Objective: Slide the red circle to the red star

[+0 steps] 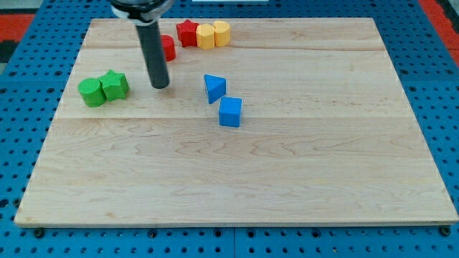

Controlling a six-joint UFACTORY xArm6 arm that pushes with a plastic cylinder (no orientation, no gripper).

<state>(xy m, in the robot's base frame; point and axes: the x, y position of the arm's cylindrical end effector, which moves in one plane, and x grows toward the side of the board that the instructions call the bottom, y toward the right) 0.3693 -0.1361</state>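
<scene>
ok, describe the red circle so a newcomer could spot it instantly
Start at the wooden board and go to its top edge, left of centre, where a row of blocks sits. The red circle is the leftmost of that row, partly hidden behind my rod, with my tip just below it. Unlike the red star to its right, it has a smooth outline and stands slightly apart.

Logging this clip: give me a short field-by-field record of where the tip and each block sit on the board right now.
tip: my tip rests just below the red circle
red circle: partly hidden behind the rod, left of the red star with a small gap
red star: top, touching the yellow pair
yellow blocks: and, side by side
green blocks: and, touching, at left
blue blocks: triangle, cube, centre
</scene>
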